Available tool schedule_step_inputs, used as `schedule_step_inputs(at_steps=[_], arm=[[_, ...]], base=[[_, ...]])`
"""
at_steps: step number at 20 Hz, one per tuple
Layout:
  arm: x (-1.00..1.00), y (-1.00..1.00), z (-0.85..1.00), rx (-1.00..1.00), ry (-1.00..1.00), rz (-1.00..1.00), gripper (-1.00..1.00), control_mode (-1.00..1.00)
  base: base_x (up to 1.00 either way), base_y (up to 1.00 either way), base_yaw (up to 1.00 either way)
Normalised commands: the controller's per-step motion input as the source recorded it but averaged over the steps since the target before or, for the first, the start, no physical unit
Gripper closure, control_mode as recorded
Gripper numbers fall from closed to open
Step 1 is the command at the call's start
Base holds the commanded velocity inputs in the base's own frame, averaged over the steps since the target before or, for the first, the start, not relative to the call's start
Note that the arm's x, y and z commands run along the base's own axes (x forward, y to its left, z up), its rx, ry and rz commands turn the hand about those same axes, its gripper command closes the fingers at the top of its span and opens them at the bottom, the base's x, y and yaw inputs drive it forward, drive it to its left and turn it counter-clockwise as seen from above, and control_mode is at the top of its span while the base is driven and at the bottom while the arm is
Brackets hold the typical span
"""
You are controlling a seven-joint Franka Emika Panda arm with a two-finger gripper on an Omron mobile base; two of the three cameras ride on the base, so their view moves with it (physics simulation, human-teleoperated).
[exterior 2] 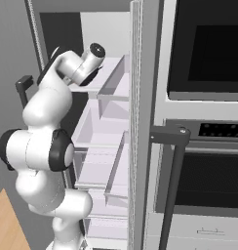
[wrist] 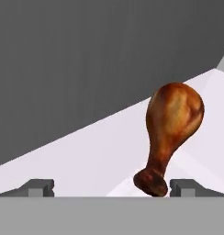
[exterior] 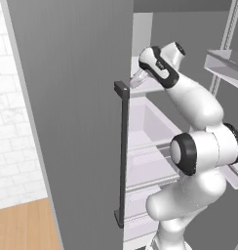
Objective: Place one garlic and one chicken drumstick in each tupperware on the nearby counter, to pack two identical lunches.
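Fingers (wrist: 112, 187) spread wide apart, nothing gripped. In hand view, left tip sits low at left, right tip low at right, w/ open shelf surface between. Drumstick (wrist: 171, 133) lies on pale shelf (wrist: 77, 156), golden-brown, fat end up toward top of hand view, narrow bone end down near right tip, just beside it; can't tell if touching. Drumstick sits right of centre, not squarely between tips. Dark gray back wall (wrist: 86, 55) behind shelf. From left base view, arm (exterior: 199, 141) reaches up & into open fridge, wrist (exterior: 157, 63) at upper shelf level, just past edge of gray fridge door (exterior: 67, 122) w/ its dark vertical handle (exterior: 123, 151). White drawers & shelves (exterior: 145, 156) stacked below wrist. From right base view, arm (exterior 2: 43, 146) rises at left, hand (exterior 2: 87, 61) angled into fridge interior at upper shelf; door bins (exterior 2: 113, 112) on right fridge door seen edge-on. Oven (exterior 2: 204, 122) w/ dark glass stands right of fridge. Wood floor (exterior: 23, 227) shows low left in left base view.
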Motion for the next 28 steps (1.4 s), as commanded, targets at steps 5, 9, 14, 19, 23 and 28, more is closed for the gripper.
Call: schedule_step_inputs(at_steps=[5, 9, 14, 19, 23, 28], arm=[[0.55, 0.10, -0.07, 0.00, 0.00, 0.00, -1.00, -1.00], [0.73, -0.01, -0.26, 0.00, 0.00, 0.00, -1.00, -1.00], [0.45, 0.02, -0.37, -0.01, 0.05, 0.00, 1.00, -1.00], [-0.09, 0.10, -0.72, -0.06, 0.05, 0.01, 1.00, -1.00], [-0.60, 0.10, -0.36, -0.06, -0.05, 0.02, 1.00, -1.00], [-1.00, -0.81, 0.16, 0.00, -0.12, 0.00, 1.00, -1.00]], base=[[0.00, 0.00, 0.00], [0.00, 0.00, 0.00], [0.00, 0.00, 0.00], [0.00, 0.00, 0.00], [0.00, 0.00, 0.00], [0.00, 0.00, 0.00]])
